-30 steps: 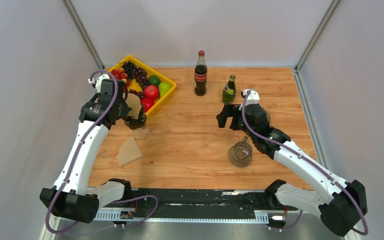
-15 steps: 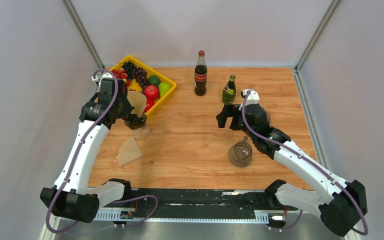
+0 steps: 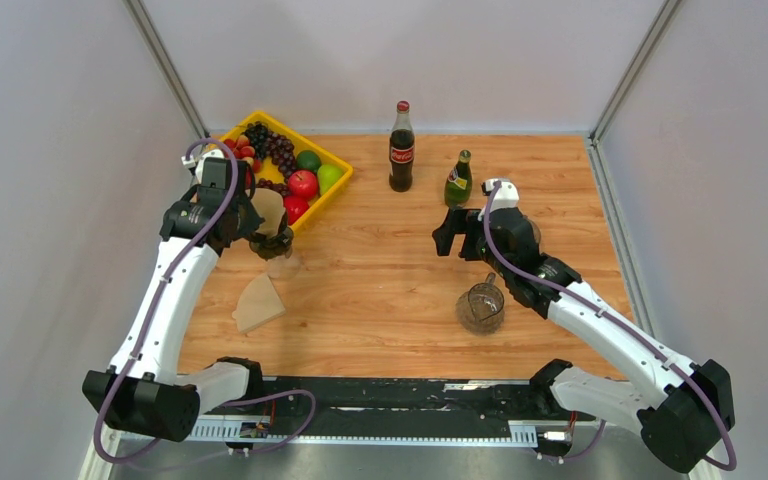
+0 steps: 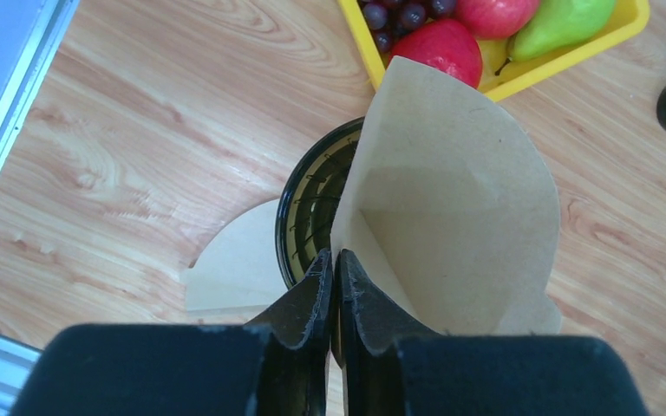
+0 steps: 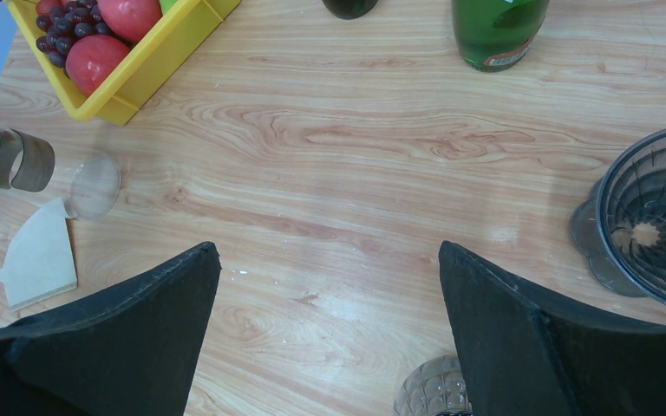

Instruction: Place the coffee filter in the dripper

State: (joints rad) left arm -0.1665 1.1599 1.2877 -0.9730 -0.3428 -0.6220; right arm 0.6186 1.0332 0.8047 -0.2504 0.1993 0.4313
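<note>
Two tools: pinches tan paper cone coffee filter (image 4: pixel 451 217) by its edge in left tool (image 4: pixel 334 260), over black ribbed dripper (image 4: pixel 308 204) beside yellow fruit crate (image 4: pixel 355 35); holds right tool (image 5: pixel 328 251) spread wide, empty, above wooden bench (image 5: pixel 355 173).

Tan cone-shaped paper filter (image 4: pixel 460 199): matt, creased. Dark ribbed plastic dripper (image 4: pixel 309 208): glossy. Pale wood-grain tabletop (image 4: pixel 139 113): smooth, slight sheen noted.
</note>
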